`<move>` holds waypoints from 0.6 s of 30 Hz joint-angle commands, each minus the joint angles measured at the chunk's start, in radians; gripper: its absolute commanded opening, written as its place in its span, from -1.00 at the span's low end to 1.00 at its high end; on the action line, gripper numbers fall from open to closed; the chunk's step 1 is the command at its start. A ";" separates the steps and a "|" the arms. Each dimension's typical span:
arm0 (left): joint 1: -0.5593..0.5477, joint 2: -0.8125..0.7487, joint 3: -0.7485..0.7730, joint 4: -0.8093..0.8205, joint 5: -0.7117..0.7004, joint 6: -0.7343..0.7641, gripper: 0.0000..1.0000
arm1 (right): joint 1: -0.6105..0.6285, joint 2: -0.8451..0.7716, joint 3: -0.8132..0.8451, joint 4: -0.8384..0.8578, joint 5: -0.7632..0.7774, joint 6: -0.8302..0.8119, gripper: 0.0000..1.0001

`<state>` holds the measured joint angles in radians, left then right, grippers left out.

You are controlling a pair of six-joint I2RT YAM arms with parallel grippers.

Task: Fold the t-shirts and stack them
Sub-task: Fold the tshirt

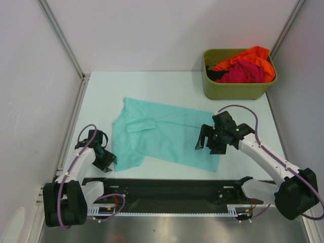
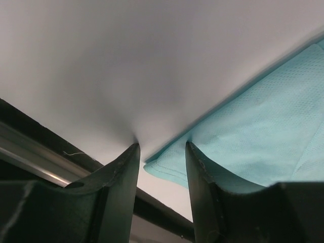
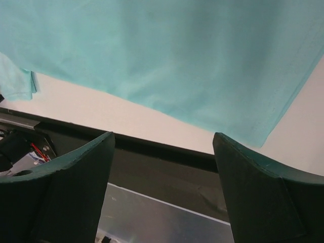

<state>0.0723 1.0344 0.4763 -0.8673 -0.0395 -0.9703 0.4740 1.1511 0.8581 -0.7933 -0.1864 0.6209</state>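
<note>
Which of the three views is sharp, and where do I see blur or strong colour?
Top view: even light, sharp, orange shirt oversaturated. Left wrist view: teal shirt weave sharp, left fingers dark and soft. Right wrist view: teal shirt slightly soft, right fingers in shadow.

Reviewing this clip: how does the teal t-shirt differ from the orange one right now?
The teal t-shirt lies spread out, mostly flat, on the table; the orange t-shirt is bunched up in the olive bin at the far right corner. The teal one lies alone, while the orange one is piled against a magenta t-shirt. Both are plain cloth, and neither is neatly folded yet.
</note>
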 commanded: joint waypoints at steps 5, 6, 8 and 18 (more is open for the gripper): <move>-0.005 0.012 -0.044 0.037 0.047 -0.025 -0.17 | -0.009 -0.042 -0.115 0.051 -0.005 0.167 0.66; -0.006 0.016 -0.042 0.037 0.044 -0.022 -0.27 | -0.020 -0.042 -0.169 0.061 -0.005 0.189 0.65; -0.005 0.026 -0.038 0.040 0.046 -0.018 -0.44 | -0.070 -0.060 -0.229 0.075 -0.033 0.267 0.54; -0.005 0.029 -0.019 0.017 0.043 -0.015 -0.99 | -0.324 -0.336 -0.418 -0.073 0.014 0.431 0.21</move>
<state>0.0723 1.0485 0.4702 -0.8509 0.0109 -0.9718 0.1741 0.8688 0.4225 -0.7990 -0.2234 0.9791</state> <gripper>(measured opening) 0.009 0.619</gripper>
